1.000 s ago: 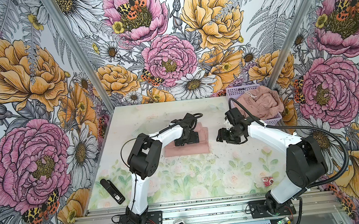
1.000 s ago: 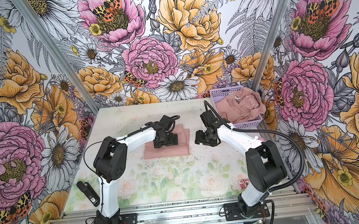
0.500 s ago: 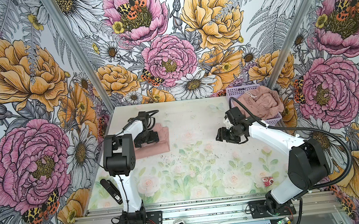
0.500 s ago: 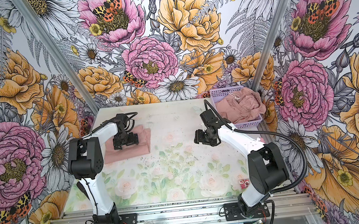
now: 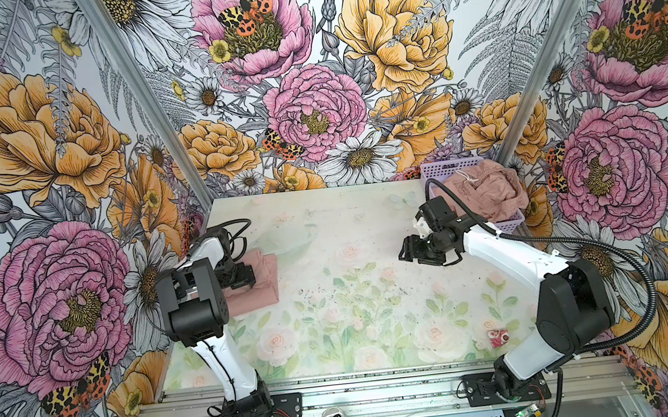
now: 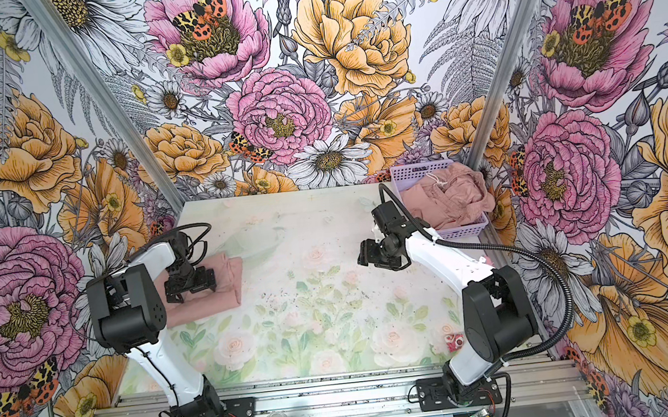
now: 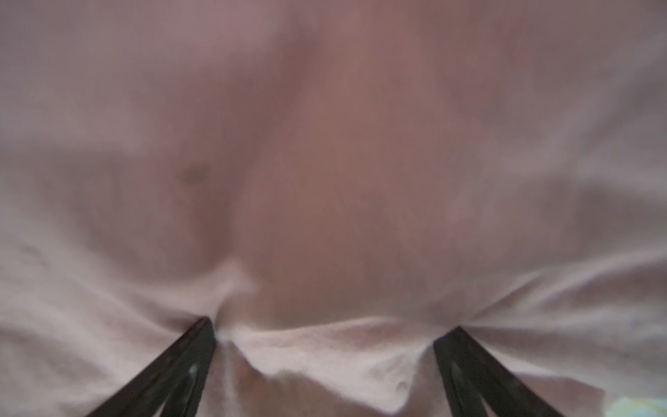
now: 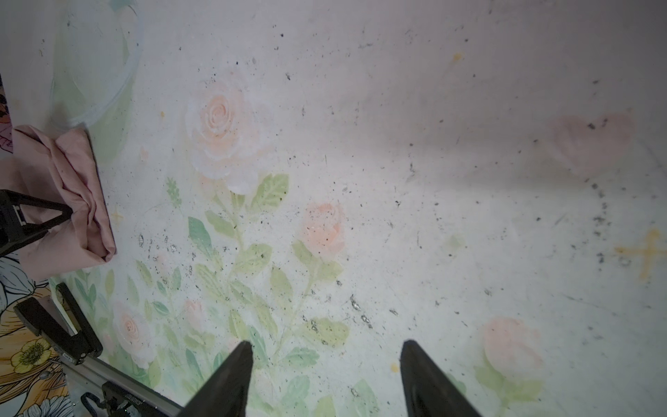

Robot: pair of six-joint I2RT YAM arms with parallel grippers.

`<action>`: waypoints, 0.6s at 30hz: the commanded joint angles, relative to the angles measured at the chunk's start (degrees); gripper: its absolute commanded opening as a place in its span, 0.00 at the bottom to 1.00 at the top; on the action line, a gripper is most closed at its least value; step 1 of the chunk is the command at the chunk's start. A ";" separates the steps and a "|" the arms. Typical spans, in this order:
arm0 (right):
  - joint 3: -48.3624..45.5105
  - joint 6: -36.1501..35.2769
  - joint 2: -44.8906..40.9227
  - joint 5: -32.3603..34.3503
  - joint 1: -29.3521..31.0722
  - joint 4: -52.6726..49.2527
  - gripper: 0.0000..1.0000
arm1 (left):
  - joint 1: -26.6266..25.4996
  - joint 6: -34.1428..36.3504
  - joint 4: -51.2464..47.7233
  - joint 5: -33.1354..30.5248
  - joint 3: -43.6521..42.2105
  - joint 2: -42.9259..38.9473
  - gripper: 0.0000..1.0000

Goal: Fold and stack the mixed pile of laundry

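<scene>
Left wrist view: left hand (image 7: 330, 339) spread wide, pressed onto folded pink garment (image 7: 325, 162) (right hand (image 8: 326, 344) parted, empty).

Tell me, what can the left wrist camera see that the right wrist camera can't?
Only the left wrist camera: a blurry close-up of the wrinkles where the left pincer, open wide, presses its tips into the folded pink cloth. Nothing else fits in.

Only the right wrist camera: the flowery table, speckled with dark bits, and the open, empty right pincer above it.

Both: the folded pink cloth. The right wrist camera sees it from farther off, at the side of its picture, with the left pincer touching it.
</scene>
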 commanded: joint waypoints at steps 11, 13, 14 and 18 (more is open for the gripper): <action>10.63 -5.49 2.68 9.44 -10.60 -3.15 0.72 | -6.30 4.04 -1.54 -10.84 -0.05 2.70 0.99; 14.74 -5.80 5.51 16.23 -14.06 -3.08 0.79 | -7.42 2.85 -2.74 -12.25 0.51 0.48 0.99; 16.78 -5.77 7.22 17.84 -15.63 -2.85 0.82 | -7.77 2.55 -3.32 -12.61 1.17 -1.15 0.99; 29.01 -8.15 19.17 25.69 -19.89 -3.28 0.89 | -7.23 -0.53 -2.95 -3.39 4.08 -10.16 0.99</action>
